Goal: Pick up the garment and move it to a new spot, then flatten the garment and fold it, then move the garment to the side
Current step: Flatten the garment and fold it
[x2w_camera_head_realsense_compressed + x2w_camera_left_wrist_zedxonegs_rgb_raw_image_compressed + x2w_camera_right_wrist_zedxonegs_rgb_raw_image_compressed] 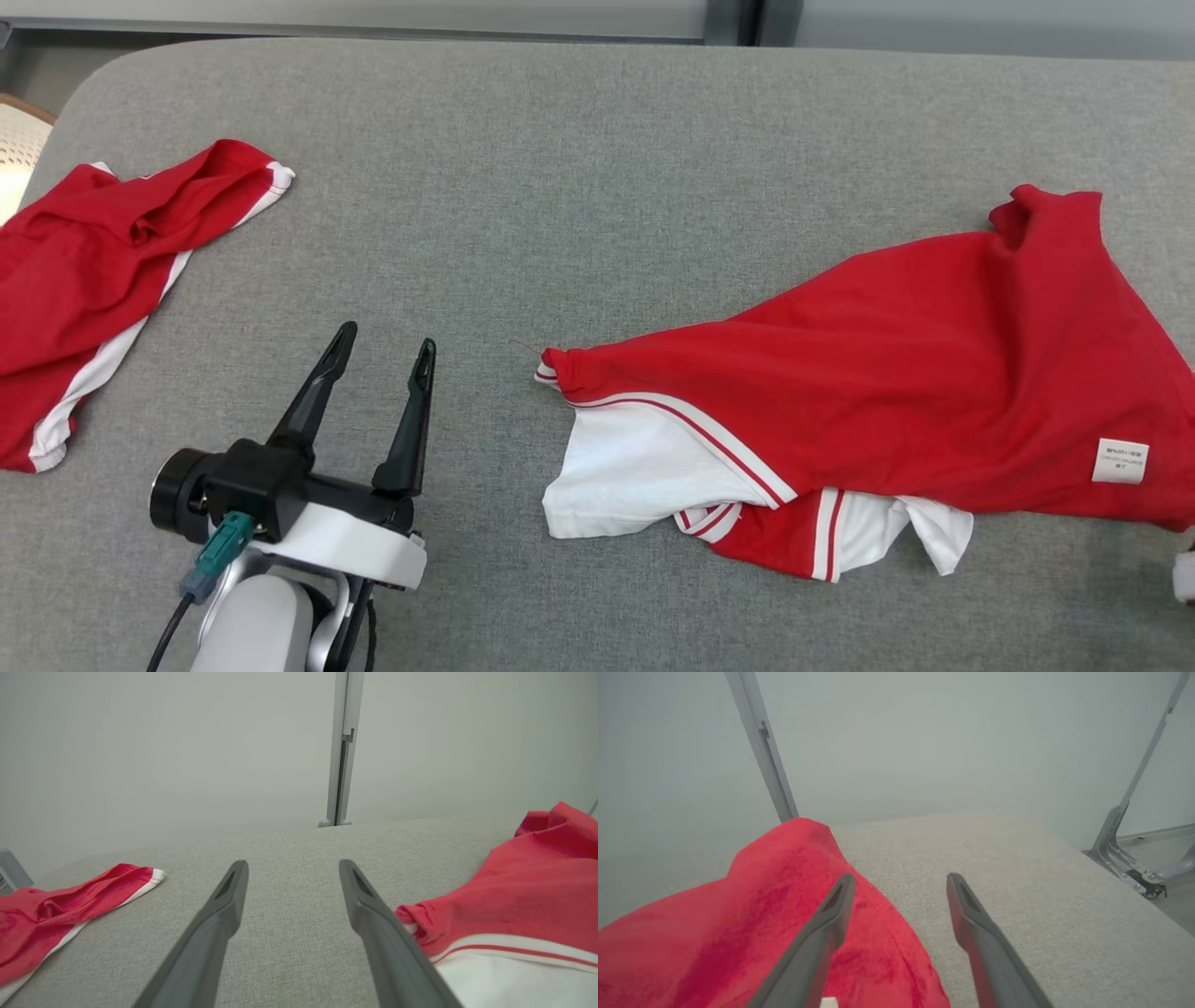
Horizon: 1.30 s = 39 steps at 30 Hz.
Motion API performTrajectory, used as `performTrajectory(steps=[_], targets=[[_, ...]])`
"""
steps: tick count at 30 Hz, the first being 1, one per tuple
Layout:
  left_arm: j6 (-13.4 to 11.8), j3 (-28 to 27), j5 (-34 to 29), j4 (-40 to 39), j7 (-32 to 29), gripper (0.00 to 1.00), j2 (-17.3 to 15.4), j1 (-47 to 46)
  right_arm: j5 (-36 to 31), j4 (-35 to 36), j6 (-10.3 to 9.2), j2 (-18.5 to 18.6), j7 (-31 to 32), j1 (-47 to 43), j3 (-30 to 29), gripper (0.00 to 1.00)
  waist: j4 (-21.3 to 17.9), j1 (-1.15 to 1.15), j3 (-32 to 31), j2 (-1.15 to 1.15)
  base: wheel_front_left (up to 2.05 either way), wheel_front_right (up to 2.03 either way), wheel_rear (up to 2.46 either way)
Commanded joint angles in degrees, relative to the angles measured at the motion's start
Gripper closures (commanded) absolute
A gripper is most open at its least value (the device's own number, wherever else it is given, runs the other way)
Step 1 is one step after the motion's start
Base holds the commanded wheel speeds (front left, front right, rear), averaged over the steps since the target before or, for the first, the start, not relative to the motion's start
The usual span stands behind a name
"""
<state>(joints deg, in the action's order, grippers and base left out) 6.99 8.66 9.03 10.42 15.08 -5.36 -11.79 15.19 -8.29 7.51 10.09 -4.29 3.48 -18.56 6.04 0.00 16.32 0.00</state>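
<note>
A red garment [896, 373] with white panels and striped trim lies crumpled on the right half of the grey padded surface [579, 187], a white label showing near its right end. My left gripper [387, 336] stands open to the left of the garment's striped corner, apart from it and holding nothing. In the left wrist view the same gripper [293, 863] points across bare cushion with the garment [523, 896] on its right. My right gripper [901, 877] is open at the garment's [784, 914] right edge, its left finger over the red cloth, with nothing between the fingers.
A second red piece of clothing with white stripes [93, 271] lies bunched at the left edge of the surface. A pale chair edge [19, 140] shows beyond the far left corner. Metal frame posts [341, 746] stand behind the surface.
</note>
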Motion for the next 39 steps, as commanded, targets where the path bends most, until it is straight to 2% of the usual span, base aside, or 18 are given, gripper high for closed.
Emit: performTrajectory(steps=[1,5,13,18,31,35,39], targets=[[0.09,-0.40,-0.05,0.13,0.10,0.00,-0.57,0.82,-0.97,1.44,-0.03,-0.48,-1.65,-0.98,0.50,0.00,-0.19,0.00,-0.96,0.00,0.00,0.00,0.00],[-0.33,-1.83,0.04,0.04,0.11,0.00,-1.03,2.73,-1.98,7.22,-0.03,-2.12,-4.06,-2.30,5.83,0.00,-0.87,0.00,-3.05,0.00,0.00,0.00,0.00],[-0.98,-3.28,-0.12,-0.31,0.11,0.00,-1.98,7.25,-1.04,13.05,-0.03,-3.69,-1.76,-5.19,14.71,0.00,-1.62,0.00,-7.28,0.00,0.00,0.00,0.00],[-1.49,-3.49,0.32,-0.84,0.10,0.00,-1.84,9.08,-0.56,14.00,-0.03,-4.34,-0.90,-7.19,15.56,0.00,-1.75,0.00,-8.59,0.00,0.00,0.00,0.00],[-1.83,-1.69,0.13,-0.77,0.06,0.00,-1.36,7.96,0.72,12.95,-0.03,-2.84,-0.63,-7.02,14.80,0.00,-1.36,0.00,-9.08,0.00,0.00,0.00,0.00],[-1.01,1.43,-0.56,-0.45,-0.80,0.00,-0.76,5.80,0.78,12.52,-0.03,-2.58,-0.79,-6.43,15.06,0.00,-1.37,0.00,-8.17,0.00,0.00,0.00,0.00],[0.11,8.35,1.94,2.95,-4.57,0.00,0.35,4.42,0.94,11.82,-0.03,-2.51,-0.96,-5.80,15.57,0.00,-2.05,0.00,-7.01,0.00,0.00,0.00,0.00]])
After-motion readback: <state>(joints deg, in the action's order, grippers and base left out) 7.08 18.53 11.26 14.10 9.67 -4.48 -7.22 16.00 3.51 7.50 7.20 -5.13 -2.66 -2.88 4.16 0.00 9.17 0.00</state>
